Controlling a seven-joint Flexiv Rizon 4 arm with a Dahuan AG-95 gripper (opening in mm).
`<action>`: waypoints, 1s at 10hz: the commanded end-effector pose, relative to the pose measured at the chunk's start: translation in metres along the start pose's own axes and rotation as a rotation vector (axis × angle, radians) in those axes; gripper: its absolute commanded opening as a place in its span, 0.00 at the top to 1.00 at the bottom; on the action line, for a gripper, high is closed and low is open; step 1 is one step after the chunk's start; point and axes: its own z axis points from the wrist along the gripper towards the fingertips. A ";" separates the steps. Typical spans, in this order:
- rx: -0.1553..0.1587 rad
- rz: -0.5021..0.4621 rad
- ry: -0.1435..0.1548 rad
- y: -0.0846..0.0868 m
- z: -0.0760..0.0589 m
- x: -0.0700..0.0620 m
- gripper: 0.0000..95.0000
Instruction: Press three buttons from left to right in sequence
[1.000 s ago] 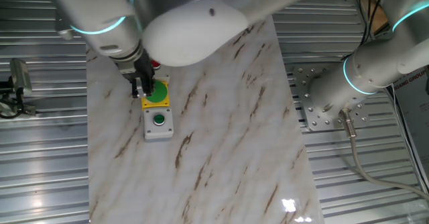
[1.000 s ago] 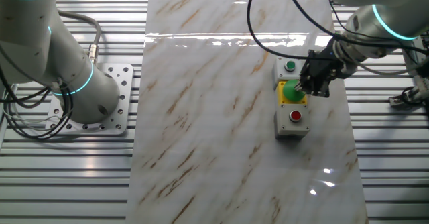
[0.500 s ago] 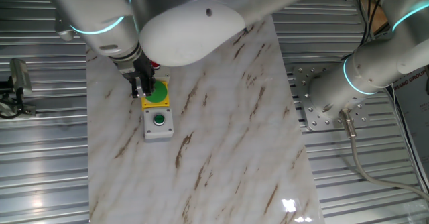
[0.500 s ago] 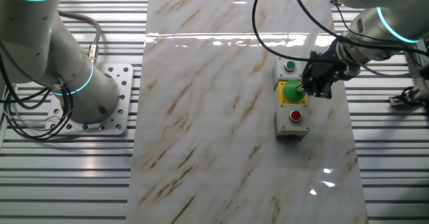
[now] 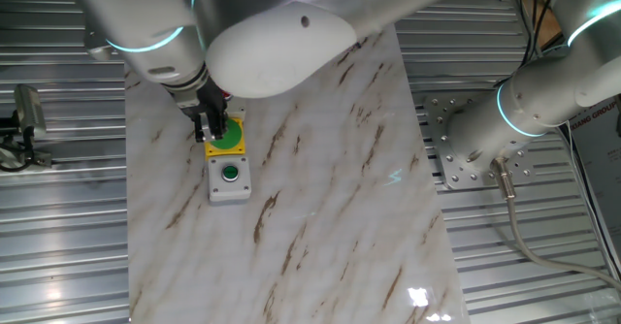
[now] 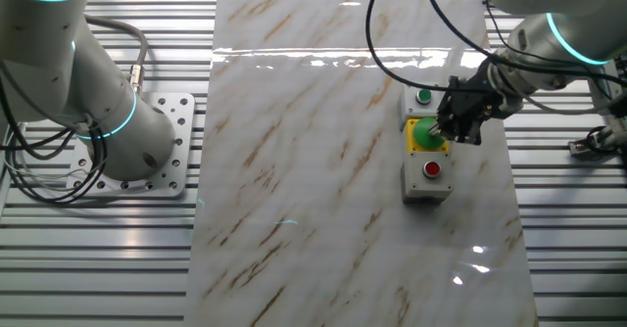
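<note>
Three button boxes stand in a row on the marble board. The small green button on grey (image 5: 230, 176) (image 6: 423, 98) is at one end. The large round green button on yellow (image 5: 229, 136) (image 6: 424, 132) is in the middle. The small red button on grey (image 6: 432, 169) is at the other end; in one fixed view only a bit of the red button (image 5: 225, 96) shows behind the arm. My gripper (image 5: 208, 132) (image 6: 447, 131) points down at the edge of the large green button, its dark fingertips right at it. The fingers are shut.
The marble board (image 5: 320, 188) lies on ribbed metal tabletops. My arm's base (image 5: 524, 111) (image 6: 108, 112) stands on a bolted plate beside the board. Cables (image 6: 392, 33) hang from my arm over the board. A metal fixture (image 5: 24, 120) sits at the table's side.
My gripper has shifted very slightly over the large green button. The boxes have not moved.
</note>
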 end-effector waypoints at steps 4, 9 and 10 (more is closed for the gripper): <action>-0.003 0.004 0.043 0.000 -0.011 0.000 1.00; -0.055 0.016 0.066 0.002 -0.029 0.005 1.00; -0.055 0.016 0.066 0.002 -0.029 0.005 1.00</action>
